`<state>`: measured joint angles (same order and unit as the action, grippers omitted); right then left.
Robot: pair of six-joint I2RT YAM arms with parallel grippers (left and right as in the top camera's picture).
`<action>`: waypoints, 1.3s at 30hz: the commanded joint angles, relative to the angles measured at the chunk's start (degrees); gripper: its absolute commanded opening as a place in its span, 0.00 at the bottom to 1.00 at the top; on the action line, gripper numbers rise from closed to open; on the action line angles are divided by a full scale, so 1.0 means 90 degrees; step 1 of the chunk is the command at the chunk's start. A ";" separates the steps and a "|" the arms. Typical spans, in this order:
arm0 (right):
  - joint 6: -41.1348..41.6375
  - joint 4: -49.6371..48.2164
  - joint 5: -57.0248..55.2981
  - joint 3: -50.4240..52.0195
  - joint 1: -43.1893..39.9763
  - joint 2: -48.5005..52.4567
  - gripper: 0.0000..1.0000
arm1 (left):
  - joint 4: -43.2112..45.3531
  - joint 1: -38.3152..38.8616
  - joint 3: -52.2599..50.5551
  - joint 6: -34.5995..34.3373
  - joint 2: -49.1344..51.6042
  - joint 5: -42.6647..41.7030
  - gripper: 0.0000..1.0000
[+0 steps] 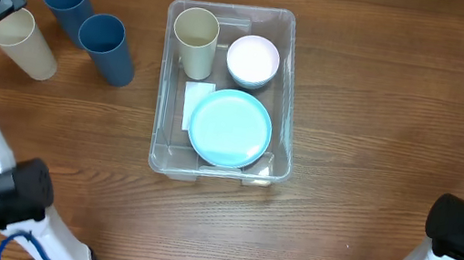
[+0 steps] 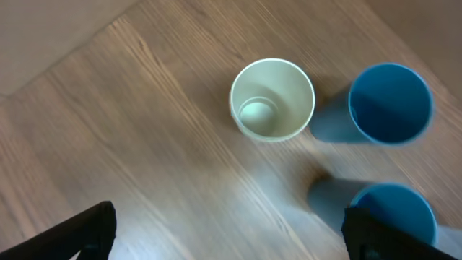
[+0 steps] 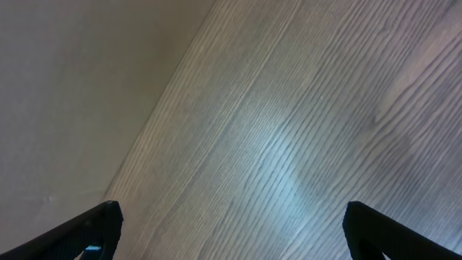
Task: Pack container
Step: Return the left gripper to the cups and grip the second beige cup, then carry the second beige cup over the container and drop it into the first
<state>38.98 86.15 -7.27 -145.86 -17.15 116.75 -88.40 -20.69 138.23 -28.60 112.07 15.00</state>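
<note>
My left gripper: jaws wide apart and holding nothing. Only the two dark fingers show, at the lower corners of my wrist view. From overhead it sits at the far left edge of the wooden table.

Below my left gripper: a loose cream plastic cup, upright. I look straight down into its mouth and am not touching it.

Beside that cup: a first dark blue plastic cup just next to it, and a second dark blue plastic cup partly behind my finger. All three stand on the table left of the bin.

My right gripper: jaws wide apart and holding nothing, over bare wood near the table's edge. Overhead it is at the far right corner, well apart from everything.

Task's thing: the large clear plastic rectangular container with rounded corners stands in the middle of the table, between my two arms.

Inside the container, far left corner: another cream plastic cup, upright.

Inside, far right: a round white bowl, just beside that cup.

Inside, near half: a round light blue plate, lying over part of a white rectangular label on the bottom.
</note>
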 commanded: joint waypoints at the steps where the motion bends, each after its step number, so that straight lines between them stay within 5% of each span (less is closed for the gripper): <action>1: 0.0032 -0.0034 -0.0017 -0.0039 0.0005 -0.0049 1.00 | 0.0265 0.0010 -0.0058 0.0359 0.0724 -0.0508 0.96; 19: 0.0032 -0.0034 -0.0017 -0.0039 0.0005 -0.0049 1.00 | 0.1280 0.0010 -0.0058 0.2431 0.1984 -0.1188 0.96; 22: 0.0032 -0.0034 -0.0017 -0.0039 0.0005 -0.0049 1.00 | 0.1146 0.0010 -0.0058 0.2467 0.2249 -0.1183 0.84; 23: 0.0032 -0.0034 -0.0017 -0.0039 0.0005 -0.0049 1.00 | 0.1032 0.0010 -0.0058 0.2463 0.2368 -0.1180 0.67; 25: 0.0032 -0.0034 -0.0017 -0.0039 0.0005 -0.0049 1.00 | 0.0959 0.0005 -0.0058 0.2399 0.2414 -0.1183 0.56; 29: 0.0032 -0.0034 -0.0017 -0.0039 0.0005 -0.0049 1.00 | 0.0918 0.0007 -0.0058 0.2125 0.2412 -0.1180 0.04; 39: 0.0029 -0.0034 -0.0017 -0.0039 0.0005 -0.0049 1.00 | -0.0466 0.0236 0.0993 0.1651 0.1316 -0.1656 0.04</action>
<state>38.98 86.11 -7.29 -145.86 -17.15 116.75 -89.69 -20.53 140.07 -12.23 132.51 3.38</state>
